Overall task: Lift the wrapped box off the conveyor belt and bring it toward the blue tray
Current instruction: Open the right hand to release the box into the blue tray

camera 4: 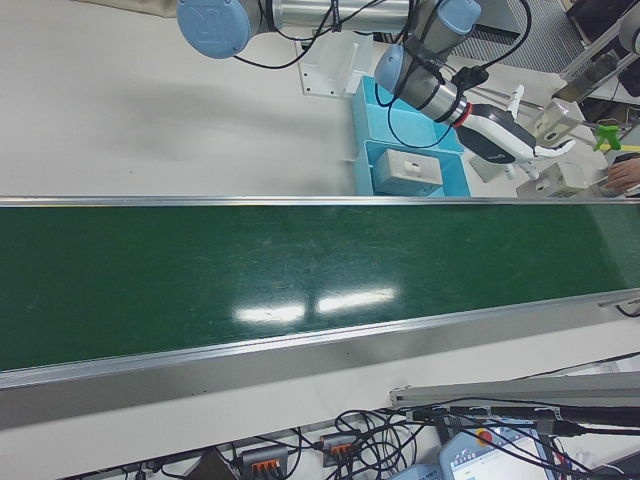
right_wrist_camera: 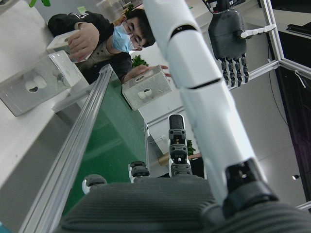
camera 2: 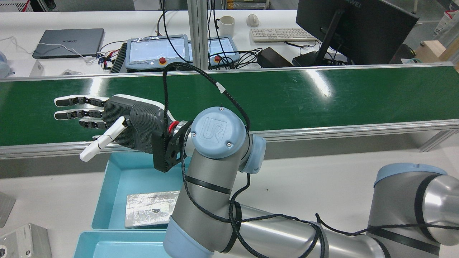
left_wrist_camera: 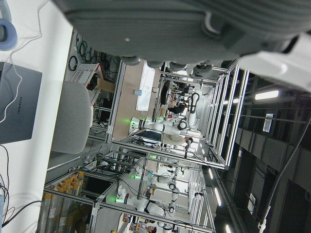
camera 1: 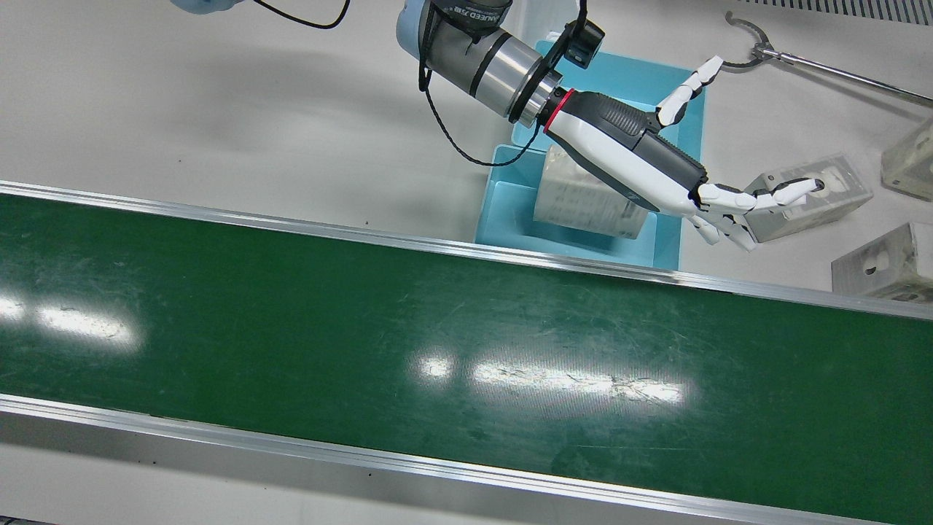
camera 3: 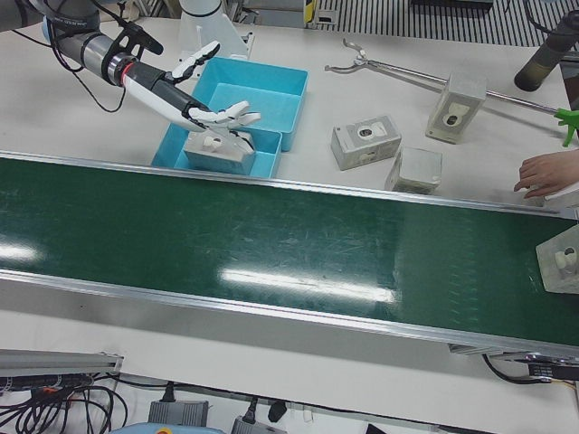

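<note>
Right robot hand (camera 1: 641, 157) spread wide, empty, above wrapped box (camera 1: 583, 204) lying in blue tray (camera 1: 503, 219). Only in left-front and right hand views: second box (camera 3: 561, 258) on conveyor belt (camera 3: 271, 244).

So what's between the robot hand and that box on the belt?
In the left-front view: two wrapped boxes beside the rail, then bare green belt.

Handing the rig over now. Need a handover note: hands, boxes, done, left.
Right hand: open, empty, raised over the blue tray beside the belt.
Left hand: hanging clear with fingers straight, holding nothing.
Done: one wrapped box lies in that tray.
Left: another wrapped box sits on the conveyor belt at its far end near a person's hand; likely the next pick. More boxes are on the table.
</note>
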### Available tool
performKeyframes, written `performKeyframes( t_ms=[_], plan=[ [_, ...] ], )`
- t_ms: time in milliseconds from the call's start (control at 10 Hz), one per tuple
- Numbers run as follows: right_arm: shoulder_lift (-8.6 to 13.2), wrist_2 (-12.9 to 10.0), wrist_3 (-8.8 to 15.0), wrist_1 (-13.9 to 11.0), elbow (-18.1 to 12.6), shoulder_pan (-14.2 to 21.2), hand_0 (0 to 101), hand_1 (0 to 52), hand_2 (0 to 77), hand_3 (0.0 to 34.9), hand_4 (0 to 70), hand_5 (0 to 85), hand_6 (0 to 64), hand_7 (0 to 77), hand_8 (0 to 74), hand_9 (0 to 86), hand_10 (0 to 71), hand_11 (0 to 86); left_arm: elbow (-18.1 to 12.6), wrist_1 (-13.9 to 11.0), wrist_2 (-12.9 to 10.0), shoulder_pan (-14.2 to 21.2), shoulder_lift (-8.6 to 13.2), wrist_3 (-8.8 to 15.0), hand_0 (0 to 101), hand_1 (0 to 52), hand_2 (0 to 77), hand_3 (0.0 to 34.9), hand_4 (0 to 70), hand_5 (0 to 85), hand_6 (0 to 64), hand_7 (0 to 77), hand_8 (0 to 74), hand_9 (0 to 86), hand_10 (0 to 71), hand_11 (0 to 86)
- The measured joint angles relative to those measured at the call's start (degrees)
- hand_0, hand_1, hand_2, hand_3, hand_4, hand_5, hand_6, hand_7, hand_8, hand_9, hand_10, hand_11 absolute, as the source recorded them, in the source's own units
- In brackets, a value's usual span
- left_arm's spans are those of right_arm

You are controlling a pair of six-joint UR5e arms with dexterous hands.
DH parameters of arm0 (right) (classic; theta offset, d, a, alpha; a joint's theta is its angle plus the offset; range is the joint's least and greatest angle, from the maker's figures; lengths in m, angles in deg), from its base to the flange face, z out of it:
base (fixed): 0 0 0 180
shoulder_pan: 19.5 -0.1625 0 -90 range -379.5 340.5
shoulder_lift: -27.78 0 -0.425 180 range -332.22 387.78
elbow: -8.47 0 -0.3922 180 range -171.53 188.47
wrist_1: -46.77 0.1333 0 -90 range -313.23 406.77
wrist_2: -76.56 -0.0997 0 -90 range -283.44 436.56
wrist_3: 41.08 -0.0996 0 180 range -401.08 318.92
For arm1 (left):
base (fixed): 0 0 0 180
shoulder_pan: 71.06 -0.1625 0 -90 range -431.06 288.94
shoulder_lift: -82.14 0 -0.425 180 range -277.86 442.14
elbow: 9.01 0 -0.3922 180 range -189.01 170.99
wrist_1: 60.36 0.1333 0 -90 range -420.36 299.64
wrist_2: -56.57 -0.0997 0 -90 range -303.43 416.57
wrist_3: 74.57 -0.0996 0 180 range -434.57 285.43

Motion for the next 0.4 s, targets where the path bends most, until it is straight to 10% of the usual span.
performKeyframes(
  t_ms=[200,400],
  plan=[
    [-5.0,-5.4,0.4,0.0,-4.9,-0.7,56,21.8,13.6,19.3,14.7,32.7,10.9,16.9,0.5,4.4,0.0,0.5,0.0,0.0,0.0,0.0,0.0,0.0,0,0.0,0.5,0.0,0.0,1.1,0.5,0.5,0.5,0.0,0.5,0.5],
    [-16.8,-18.7,4.2,-0.1,-16.6,-1.5,54,21.8,18.5,15.4,14.2,35.5,10.9,17.5,2.2,5.4,0.0,0.5,0.0,0.0,0.0,0.0,0.0,0.0,0,0.0,0.5,0.0,0.0,1.1,0.0,0.5,0.5,0.0,0.5,0.5]
  ],
)
